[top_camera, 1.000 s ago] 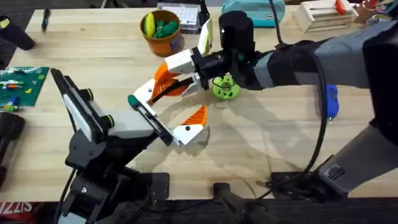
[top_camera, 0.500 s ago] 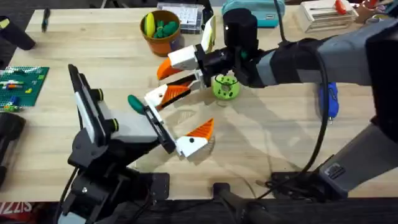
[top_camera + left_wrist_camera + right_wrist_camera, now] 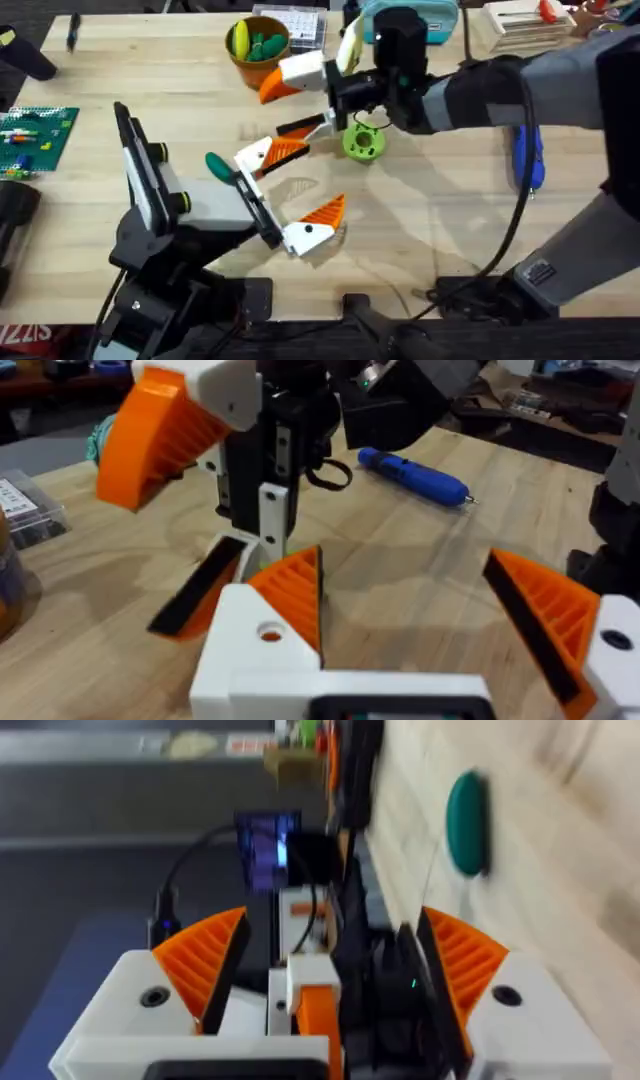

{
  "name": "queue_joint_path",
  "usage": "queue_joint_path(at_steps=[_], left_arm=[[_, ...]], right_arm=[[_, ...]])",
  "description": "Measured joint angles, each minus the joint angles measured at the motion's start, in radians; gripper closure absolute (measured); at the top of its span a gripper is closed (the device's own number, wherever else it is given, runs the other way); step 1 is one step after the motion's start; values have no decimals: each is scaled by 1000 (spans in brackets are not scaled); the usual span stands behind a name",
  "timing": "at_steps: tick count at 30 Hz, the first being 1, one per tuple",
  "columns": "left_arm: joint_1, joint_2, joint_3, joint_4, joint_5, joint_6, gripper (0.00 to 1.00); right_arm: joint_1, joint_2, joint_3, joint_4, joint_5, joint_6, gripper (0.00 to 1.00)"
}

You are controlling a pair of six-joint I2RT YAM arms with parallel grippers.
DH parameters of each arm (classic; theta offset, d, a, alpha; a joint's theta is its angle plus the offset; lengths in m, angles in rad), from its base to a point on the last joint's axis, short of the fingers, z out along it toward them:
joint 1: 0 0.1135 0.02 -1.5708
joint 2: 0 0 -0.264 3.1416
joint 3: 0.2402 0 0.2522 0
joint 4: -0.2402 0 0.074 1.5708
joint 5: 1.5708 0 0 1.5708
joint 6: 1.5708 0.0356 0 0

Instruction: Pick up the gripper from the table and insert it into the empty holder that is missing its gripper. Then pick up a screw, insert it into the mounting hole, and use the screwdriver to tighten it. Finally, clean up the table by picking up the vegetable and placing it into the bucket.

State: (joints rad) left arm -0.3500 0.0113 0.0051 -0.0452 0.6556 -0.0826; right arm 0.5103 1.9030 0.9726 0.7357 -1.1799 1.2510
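Right gripper (image 3: 295,103) first: it hangs over the middle of the table (image 3: 150,60), reached across from 3 o'clock, fingers spread wide and nothing between them. Just at its 4 o'clock lies a green round piece (image 3: 362,142), flat on the wood beside the wrist, but the vegetable to be cleared is the dark green oblong piece by the left gripper. The bucket (image 3: 265,68) stands at 11 o'clock from the gripper, near the far edge, with yellow and green pieces in it. The screwdriver (image 3: 530,160) lies alone at the table's 3 o'clock, well apart from both arms, nobody touching it. Left gripper (image 3: 315,180) sits at 6 o'clock of the right one, also released and empty, its orange pads facing the action. No loose gripper or screw can be made out, but my read is that the gripper repair is the step in hand. Next move, as I judge it: go on with the screw, then take the screwdriver and tighten it.
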Motion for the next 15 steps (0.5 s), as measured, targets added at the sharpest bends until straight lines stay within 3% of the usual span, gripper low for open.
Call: queue_joint_path(at_steps=[7,15], left_arm=[[0,0,0,0,0,0,12],[0,0,0,0,3,0,12]], right_arm=[[-94,0,0,0,94,-16,8],[-179,0,0,0,119,-26,8]])
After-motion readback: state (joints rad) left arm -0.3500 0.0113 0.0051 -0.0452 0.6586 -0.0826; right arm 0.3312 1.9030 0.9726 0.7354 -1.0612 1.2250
